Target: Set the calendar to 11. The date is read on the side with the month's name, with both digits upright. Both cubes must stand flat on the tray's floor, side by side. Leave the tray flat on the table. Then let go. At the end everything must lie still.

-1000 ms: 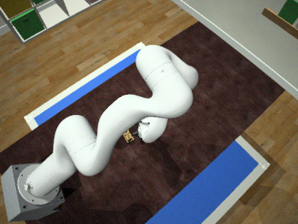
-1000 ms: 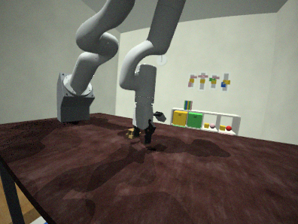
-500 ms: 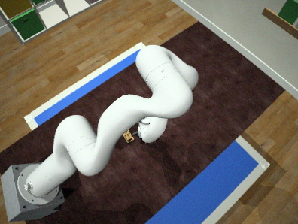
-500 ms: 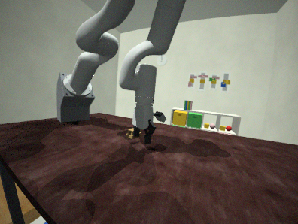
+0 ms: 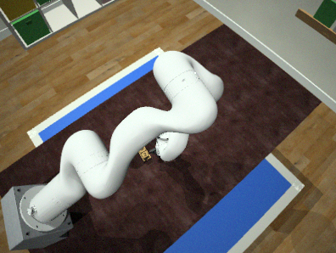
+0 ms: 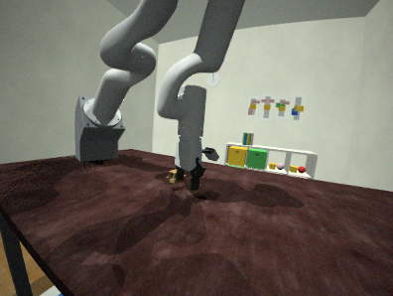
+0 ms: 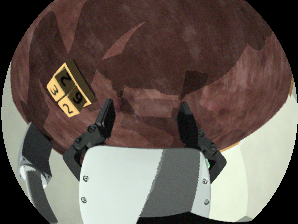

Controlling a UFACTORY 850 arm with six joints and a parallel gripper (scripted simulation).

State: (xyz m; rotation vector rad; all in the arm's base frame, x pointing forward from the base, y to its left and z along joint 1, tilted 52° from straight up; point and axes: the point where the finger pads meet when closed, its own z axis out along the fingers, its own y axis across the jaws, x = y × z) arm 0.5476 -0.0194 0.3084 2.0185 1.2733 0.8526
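Stretches across all three views as a dark reddish-brown tabletop (image 5: 254,76) (image 6: 248,228) (image 7: 220,65), mottled with paler patches and crossed by broad shadows. Bears a small yellow calendar (image 5: 144,154) (image 6: 175,176) (image 7: 64,95), slightly below centre in the top view, left of centre in the exterior view, and slanted at upper left in the wrist view, with dark digits. Runs down to an edge at lower left of the exterior view.
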